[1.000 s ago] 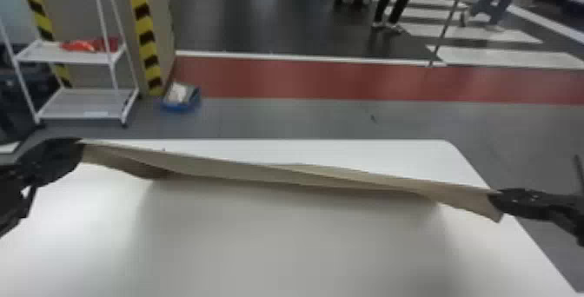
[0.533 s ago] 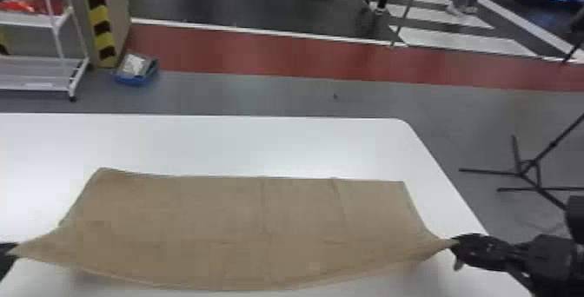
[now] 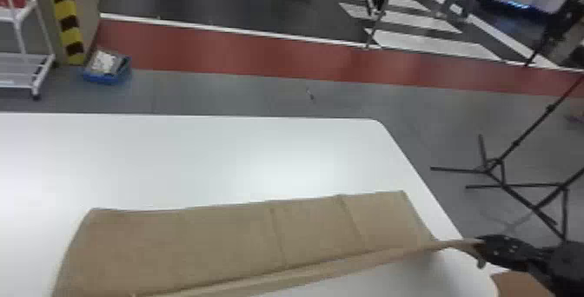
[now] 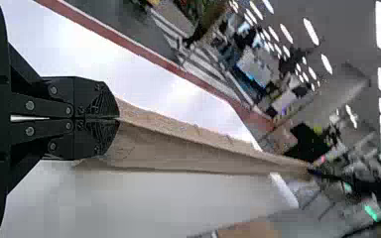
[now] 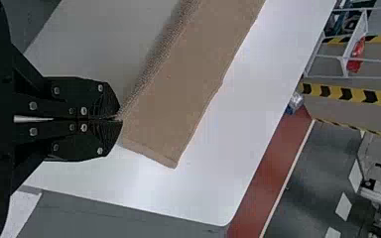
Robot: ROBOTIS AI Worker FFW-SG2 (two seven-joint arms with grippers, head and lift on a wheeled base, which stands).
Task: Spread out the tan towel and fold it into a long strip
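Observation:
My right gripper (image 3: pixel 478 244) is at the table's right edge, shut on the near right corner of the tan towel (image 3: pixel 226 239). The towel's far part lies flat on the table, while its near edge is pulled up in a taut line. In the right wrist view my right gripper (image 5: pixel 119 119) pinches the towel (image 5: pixel 193 74) at that corner. In the left wrist view my left gripper (image 4: pixel 118 118) is shut on the other end of the raised edge, and the towel (image 4: pixel 178 148) stretches from it toward the right arm.
The white table (image 3: pixel 243 157) has its rounded far corner at the right. Beyond it stand a black tripod (image 3: pixel 499 170) on the floor, a blue bin (image 3: pixel 106 68) and a white shelf (image 3: pixel 21 70). A brown object (image 3: pixel 519 284) is below the right gripper.
The towel went from hanging stretched between both grippers to lying partly on the table. Both grippers came nearer the robot, still holding its edge. The head view has shifted toward the right.

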